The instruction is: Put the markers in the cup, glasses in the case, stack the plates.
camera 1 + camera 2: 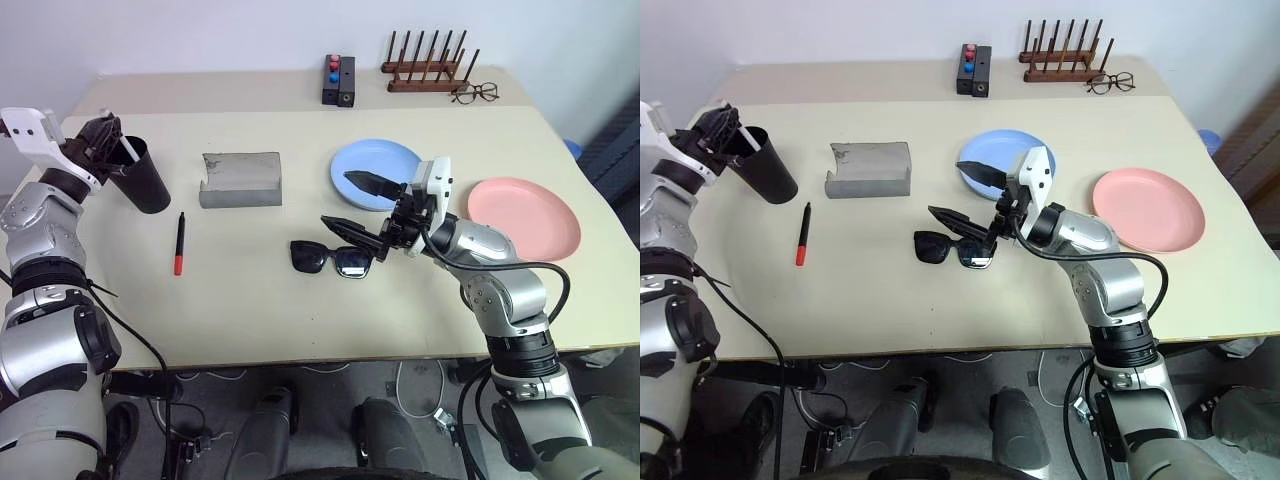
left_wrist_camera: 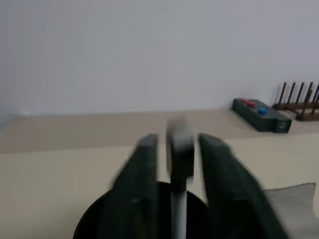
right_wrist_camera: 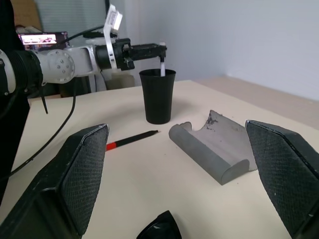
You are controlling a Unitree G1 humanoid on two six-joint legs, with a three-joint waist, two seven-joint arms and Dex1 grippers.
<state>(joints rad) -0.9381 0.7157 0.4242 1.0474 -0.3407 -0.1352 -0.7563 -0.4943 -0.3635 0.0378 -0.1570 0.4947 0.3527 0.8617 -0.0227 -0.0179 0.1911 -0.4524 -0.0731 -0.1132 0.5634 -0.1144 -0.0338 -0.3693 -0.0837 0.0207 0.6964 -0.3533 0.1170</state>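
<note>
Left gripper (image 1: 112, 140): fingers parted around white-ended marker (image 3: 162, 66), dropping it into cup (image 1: 143, 177). Right gripper (image 1: 362, 217): fingers spread above sunglasses (image 1: 332, 257), ready to grasp.

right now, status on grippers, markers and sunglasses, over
Left gripper over tall black plastic cup, white-bodied marker between its fingers, tip inside. Right gripper open above black chunky sunglasses. Red-ended black marker on table, unobstructed.

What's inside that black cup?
A white marker pokes up out of the cup, between the left gripper's fingers. The cup's wall hides its lower part and anything else inside.
</note>
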